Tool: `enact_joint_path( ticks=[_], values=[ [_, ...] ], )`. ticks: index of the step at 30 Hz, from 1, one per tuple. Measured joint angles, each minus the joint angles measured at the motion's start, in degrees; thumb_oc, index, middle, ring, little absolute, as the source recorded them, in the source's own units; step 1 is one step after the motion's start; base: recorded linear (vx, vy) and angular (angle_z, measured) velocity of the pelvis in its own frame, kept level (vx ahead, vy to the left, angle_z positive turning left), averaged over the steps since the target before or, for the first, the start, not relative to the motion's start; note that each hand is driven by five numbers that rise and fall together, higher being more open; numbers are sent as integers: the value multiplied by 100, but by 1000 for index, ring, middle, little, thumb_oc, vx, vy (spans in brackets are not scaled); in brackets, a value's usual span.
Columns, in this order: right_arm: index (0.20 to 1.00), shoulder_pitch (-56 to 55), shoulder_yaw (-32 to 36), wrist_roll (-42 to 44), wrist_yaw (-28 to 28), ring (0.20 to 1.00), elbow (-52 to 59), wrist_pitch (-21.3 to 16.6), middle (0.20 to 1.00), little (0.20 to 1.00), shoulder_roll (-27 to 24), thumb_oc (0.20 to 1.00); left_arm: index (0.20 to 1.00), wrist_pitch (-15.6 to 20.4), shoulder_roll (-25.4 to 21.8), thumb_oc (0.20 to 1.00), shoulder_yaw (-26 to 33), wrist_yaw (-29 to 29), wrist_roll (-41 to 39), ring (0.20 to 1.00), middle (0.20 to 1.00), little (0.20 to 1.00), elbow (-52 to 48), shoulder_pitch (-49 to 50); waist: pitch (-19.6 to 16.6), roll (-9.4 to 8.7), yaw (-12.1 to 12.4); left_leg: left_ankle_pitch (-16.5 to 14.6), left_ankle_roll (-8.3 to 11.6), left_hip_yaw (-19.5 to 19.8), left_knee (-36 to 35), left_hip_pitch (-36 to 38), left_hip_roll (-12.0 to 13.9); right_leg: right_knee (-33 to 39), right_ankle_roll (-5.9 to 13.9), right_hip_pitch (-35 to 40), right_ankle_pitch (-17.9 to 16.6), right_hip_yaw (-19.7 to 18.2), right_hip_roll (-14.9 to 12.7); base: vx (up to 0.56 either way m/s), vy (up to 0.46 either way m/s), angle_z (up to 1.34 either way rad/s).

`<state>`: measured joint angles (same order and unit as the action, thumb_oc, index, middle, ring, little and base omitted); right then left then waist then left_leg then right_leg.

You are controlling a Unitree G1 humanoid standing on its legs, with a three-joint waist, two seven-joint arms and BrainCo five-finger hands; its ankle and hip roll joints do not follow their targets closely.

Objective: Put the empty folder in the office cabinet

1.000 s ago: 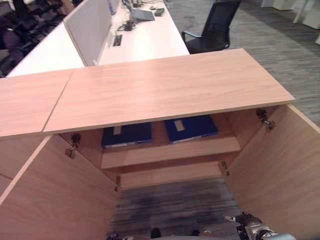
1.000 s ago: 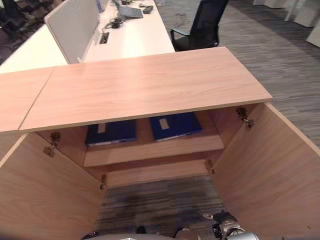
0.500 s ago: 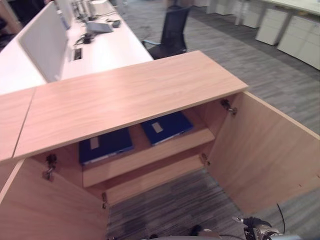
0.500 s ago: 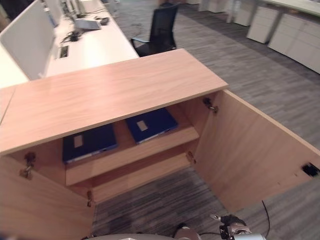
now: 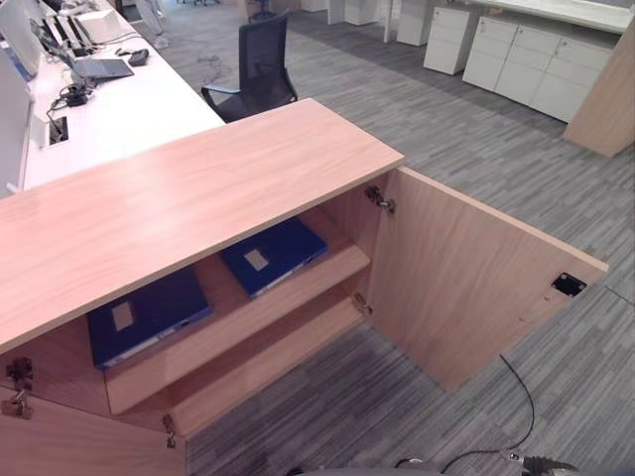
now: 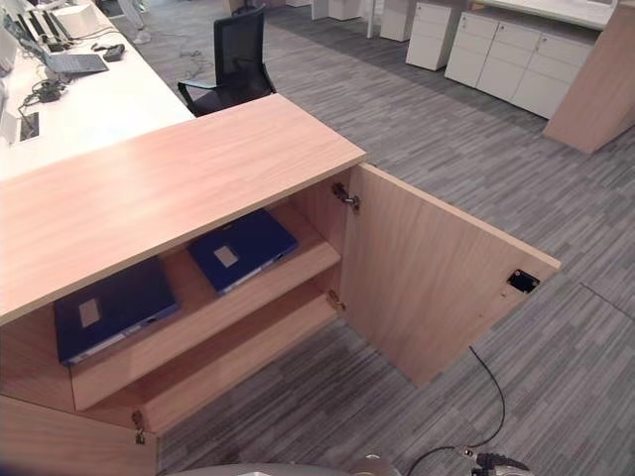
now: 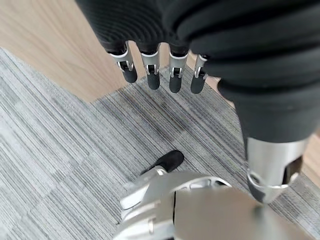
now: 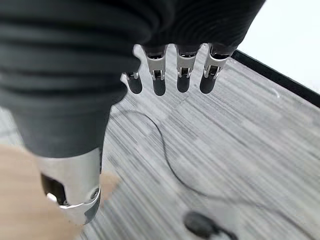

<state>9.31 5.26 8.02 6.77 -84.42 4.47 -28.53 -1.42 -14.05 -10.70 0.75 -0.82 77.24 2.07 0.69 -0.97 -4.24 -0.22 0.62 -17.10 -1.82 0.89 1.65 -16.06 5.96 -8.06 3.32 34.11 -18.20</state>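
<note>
The wooden office cabinet (image 5: 179,198) stands with both doors open. Its right door (image 5: 466,278) swings far out over the carpet. Two dark blue folders lie flat on the upper shelf (image 5: 248,319): one at the left (image 5: 149,315), one at the right (image 5: 273,255), each with a pale label. My left hand (image 7: 151,70) hangs over the carpet beside a wooden panel (image 7: 55,45), fingers straight, holding nothing. My right hand (image 8: 182,67) hangs over bare carpet with straight fingers, also holding nothing.
A long white desk (image 5: 119,109) with a laptop (image 5: 97,67) runs behind the cabinet, and a black office chair (image 5: 260,55) stands at its end. White drawer units (image 5: 516,59) line the far right. Grey striped carpet (image 5: 516,169) spreads to the right.
The whole picture has swung: the camera turned to the right, so the cabinet now sits at the left. The folders lie as before. The right hand has moved almost out of the eye views.
</note>
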Motion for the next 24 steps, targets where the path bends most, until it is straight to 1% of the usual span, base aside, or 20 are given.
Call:
enact_joint_path(
  ticks=[1,4,5,6,10,12,14,15,18,21,24],
  values=[
    [1000,17,0,0,7,1000,110,-10,1000,1000,-34,1000,1000,0,-3,1000,2,4,0,1000,1000,1000,6,29,-36,44,-4,0,0,-8,1,0,-7,-2,9,-9,12,-7,-5,53,-82,-6],
    [1000,308,-36,182,95,1000,422,-66,1000,1000,-291,1000,1000,34,-13,1000,-54,84,-4,1000,1000,1000,-100,16,-64,-33,-65,-2,-4,-78,-12,-25,-2,1,-19,-84,-11,-62,15,40,-66,-11],
    [1000,493,-52,210,144,1000,532,-151,1000,1000,-418,1000,1000,100,-16,1000,-55,108,-4,1000,1000,1000,-90,-16,-90,-6,-115,-3,-5,-79,-14,-25,-23,34,-30,-88,-47,-75,33,26,-47,-6],
    [1000,644,-101,211,161,1000,601,-188,1000,1000,-496,1000,1000,157,-20,1000,-55,117,-6,1000,1000,1000,-96,-4,-103,-7,-112,-5,-8,-87,-20,-25,-12,42,-27,-84,-61,-79,43,35,-56,-6],
    [1000,1022,-246,212,222,1000,814,-292,1000,1000,-717,1000,1000,168,-45,1000,-53,151,-54,1000,1000,1000,-80,18,-112,-13,-111,-9,-15,-167,-36,-22,-15,147,-29,-96,-158,-164,97,26,-37,-11],
    [1000,1340,-407,214,233,1000,967,-299,1000,1000,-756,1000,1000,170,-79,1000,-52,185,-57,1000,1000,1000,-76,78,-154,-52,-108,-11,-18,-250,-39,-19,-4,156,-32,-126,-170,-195,100,28,-59,-13],
    [1000,1423,-578,212,269,1000,1395,-348,1000,1000,-765,1000,1000,171,-85,1000,-52,208,-57,1000,1000,1000,-72,128,-165,-58,-124,-10,-17,-302,-43,-19,2,156,-42,-172,-177,-223,106,10,-32,-14],
    [1000,1440,-642,211,280,1000,1605,-496,1000,1000,-792,1000,1000,173,-83,1000,-51,209,-58,1000,1000,1000,-71,134,-173,-57,-108,-9,-16,-308,-41,-17,2,158,-60,-176,-191,-234,122,8,-25,-9],
    [1000,1620,-983,208,309,1000,1763,-550,1000,1000,-811,1000,1000,204,-83,1000,-50,215,-60,1000,1000,1000,-71,214,-189,-60,-106,-8,-16,-309,-35,-13,8,164,-74,-178,-201,-250,139,2,-35,-4],
    [1000,1647,-1305,213,286,1000,2298,-560,1000,1000,-813,1000,1000,203,-83,1000,-46,213,-94,1000,1000,1000,-54,253,-189,-60,-106,-7,-15,-358,-33,-2,22,173,-85,-192,-209,-283,155,-2,-32,-6],
    [1000,1644,-1402,213,268,1000,2383,-536,1000,1000,-877,1000,1000,212,-83,1000,-43,210,-105,1000,1000,1000,-37,280,-190,-62,-108,-7,-14,-382,-34,7,23,169,-89,-201,-212,-305,161,-9,-17,-7]
  ],
)
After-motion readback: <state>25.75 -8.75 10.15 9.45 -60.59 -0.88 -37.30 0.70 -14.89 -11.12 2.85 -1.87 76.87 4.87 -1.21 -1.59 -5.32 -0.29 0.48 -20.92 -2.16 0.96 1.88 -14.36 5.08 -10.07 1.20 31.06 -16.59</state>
